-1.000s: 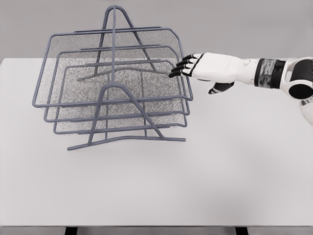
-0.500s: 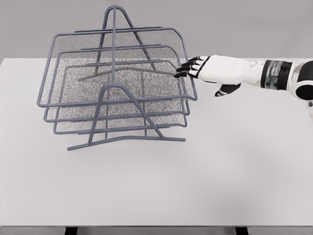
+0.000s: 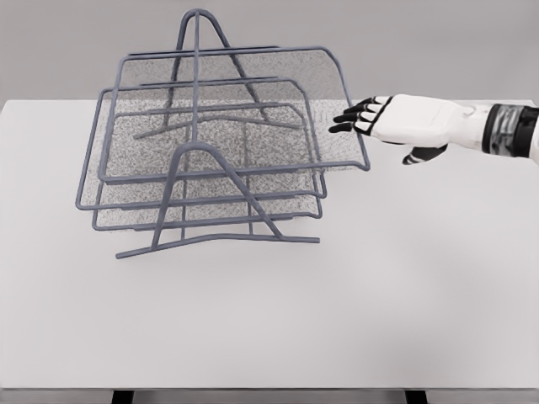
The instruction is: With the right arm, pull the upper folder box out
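A grey wire-mesh tray rack (image 3: 198, 160) stands on the white table (image 3: 354, 303), toward its far left part, carried by two A-shaped wire frames, one at the front and one at the back. Three mesh trays sit in it one above another. The upper tray (image 3: 244, 109) sticks out to the right of the two below it, so that its right edge overhangs the middle tray (image 3: 126, 181) and the lower tray (image 3: 278, 215) and reaches past the right side of the rack. The right hand (image 3: 370, 118) comes in from the right edge on a white forearm with a dark banded wrist, level with the upper tray and at its right rim. Its dark fingertips (image 3: 345, 119) reach left past that rim, over the inside of the upper tray. The fingers are stretched out, only slightly bent, with the thumb hanging below the palm, and they are hooked over the upper tray's right rim, pulling it out to the right. The hand is to the right of the tray's front right corner and somewhat behind it.
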`<action>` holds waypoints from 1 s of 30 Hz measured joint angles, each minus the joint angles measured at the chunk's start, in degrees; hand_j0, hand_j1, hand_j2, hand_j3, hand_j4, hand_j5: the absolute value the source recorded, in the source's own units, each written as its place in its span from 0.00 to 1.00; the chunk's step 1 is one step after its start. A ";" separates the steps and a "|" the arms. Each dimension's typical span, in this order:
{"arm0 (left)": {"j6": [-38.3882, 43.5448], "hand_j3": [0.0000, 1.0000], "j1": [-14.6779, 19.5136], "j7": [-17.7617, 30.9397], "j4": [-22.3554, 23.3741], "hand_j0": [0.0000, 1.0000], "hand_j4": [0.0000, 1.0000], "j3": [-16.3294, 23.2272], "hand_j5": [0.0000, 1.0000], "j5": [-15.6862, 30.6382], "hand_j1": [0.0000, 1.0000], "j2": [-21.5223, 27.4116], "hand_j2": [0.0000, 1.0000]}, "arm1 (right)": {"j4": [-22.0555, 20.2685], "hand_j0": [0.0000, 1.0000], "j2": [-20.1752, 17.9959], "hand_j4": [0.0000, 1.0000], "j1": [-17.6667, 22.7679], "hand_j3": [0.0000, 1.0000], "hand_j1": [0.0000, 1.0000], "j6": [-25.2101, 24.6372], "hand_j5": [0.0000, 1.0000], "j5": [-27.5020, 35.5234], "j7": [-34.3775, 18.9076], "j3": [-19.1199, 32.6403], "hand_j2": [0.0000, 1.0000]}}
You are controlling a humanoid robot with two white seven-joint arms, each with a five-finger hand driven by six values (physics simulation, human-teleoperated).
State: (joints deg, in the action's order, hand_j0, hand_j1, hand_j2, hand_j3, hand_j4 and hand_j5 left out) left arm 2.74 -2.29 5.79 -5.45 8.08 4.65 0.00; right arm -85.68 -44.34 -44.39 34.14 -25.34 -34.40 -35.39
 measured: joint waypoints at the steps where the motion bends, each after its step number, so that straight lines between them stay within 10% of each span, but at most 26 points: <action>1: 0.00 1.00 0.00 0.00 0.00 1.00 1.00 0.00 1.00 0.00 1.00 0.00 1.00 | -0.05 1.00 -0.30 1.00 0.00 1.00 1.00 -0.05 1.00 0.09 0.03 0.02 1.00; 30: 0.00 1.00 0.00 0.00 -0.01 1.00 1.00 0.00 1.00 0.00 1.00 0.00 1.00 | -0.19 1.00 -9.88 1.00 2.90 1.00 1.00 0.84 1.00 3.08 -0.53 4.70 1.00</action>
State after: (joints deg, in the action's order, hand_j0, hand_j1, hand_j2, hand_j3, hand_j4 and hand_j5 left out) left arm 2.74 -2.29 5.79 -5.46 8.08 4.65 0.00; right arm -85.87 -54.23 -41.48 34.98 -22.26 -34.93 -30.69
